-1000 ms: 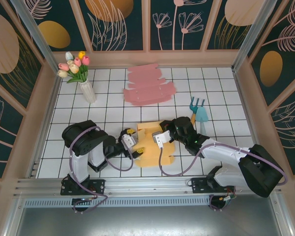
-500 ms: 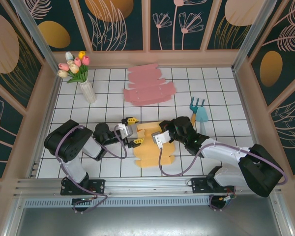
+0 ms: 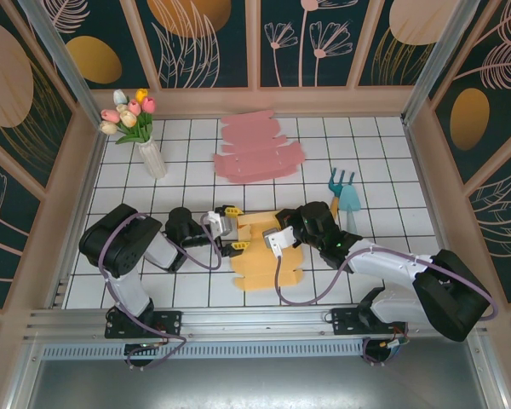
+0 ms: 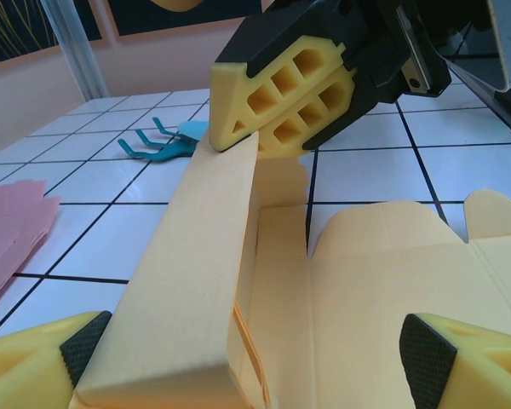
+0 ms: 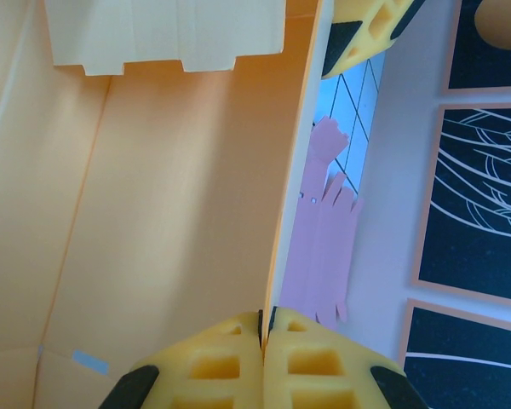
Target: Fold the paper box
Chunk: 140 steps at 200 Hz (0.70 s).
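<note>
The yellow paper box [image 3: 268, 260] lies partly folded on the white-tiled desk [image 3: 392, 170], about midway along its near edge, between the two arms. Most of the sheet is flat on the tiles. One long side panel stands up along the farther side of the box.

The right gripper [image 3: 281, 237] reaches in from the right. Its yellow foam fingers [image 5: 230, 362] are pressed together on the thin top edge of that raised panel, pinching it. In the left wrist view the right gripper [image 4: 254, 141] sits on the far end of the panel, which runs from there back towards the camera.

The left gripper [image 3: 232, 228] comes in low from the left side of the box with its fingers [image 4: 34, 358] spread wide, gripping nothing. One fingertip is just beside the near end of the raised panel. The other is over the flat part of the sheet.

A stack of flat pink box blanks [image 3: 260, 149] lies towards the far edge, near its middle. A white vase of tulips [image 3: 149, 153] stands towards the far left corner. Teal toy garden tools [image 3: 345, 192] lie right of centre, just beyond the right arm.
</note>
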### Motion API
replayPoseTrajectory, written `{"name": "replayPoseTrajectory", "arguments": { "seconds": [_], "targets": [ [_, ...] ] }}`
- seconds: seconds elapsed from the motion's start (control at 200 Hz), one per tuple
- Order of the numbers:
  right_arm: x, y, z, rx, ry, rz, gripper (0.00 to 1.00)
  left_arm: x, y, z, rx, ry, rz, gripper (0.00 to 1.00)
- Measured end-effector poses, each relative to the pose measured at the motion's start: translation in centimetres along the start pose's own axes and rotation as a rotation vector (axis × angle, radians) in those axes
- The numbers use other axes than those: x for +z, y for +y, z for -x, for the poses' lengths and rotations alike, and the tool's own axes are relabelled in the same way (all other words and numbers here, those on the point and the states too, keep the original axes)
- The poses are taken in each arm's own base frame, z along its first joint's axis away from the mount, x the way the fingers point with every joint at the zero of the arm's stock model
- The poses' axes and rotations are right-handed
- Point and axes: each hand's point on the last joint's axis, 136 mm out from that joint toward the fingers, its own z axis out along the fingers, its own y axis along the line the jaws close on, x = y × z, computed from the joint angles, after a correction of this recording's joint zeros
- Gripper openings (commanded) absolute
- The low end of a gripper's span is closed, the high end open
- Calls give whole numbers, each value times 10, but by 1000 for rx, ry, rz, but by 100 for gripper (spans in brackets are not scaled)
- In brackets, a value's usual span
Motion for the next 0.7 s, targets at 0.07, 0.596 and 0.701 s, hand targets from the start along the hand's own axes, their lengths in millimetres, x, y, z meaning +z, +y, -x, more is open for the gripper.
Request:
{"name": "replayPoseTrajectory", "arguments": {
  "seconds": [0.07, 0.596, 0.701],
  "targets": [
    [0, 1, 0, 0, 1, 2, 0, 0, 1, -1, -1, 0, 1, 84],
    [4, 0, 0, -18, 1, 0, 0, 5, 14, -6, -45, 20, 27, 53],
    [5, 0, -1, -18, 2, 1, 0, 5, 20, -7, -74, 26, 53, 41]
  ]
}}
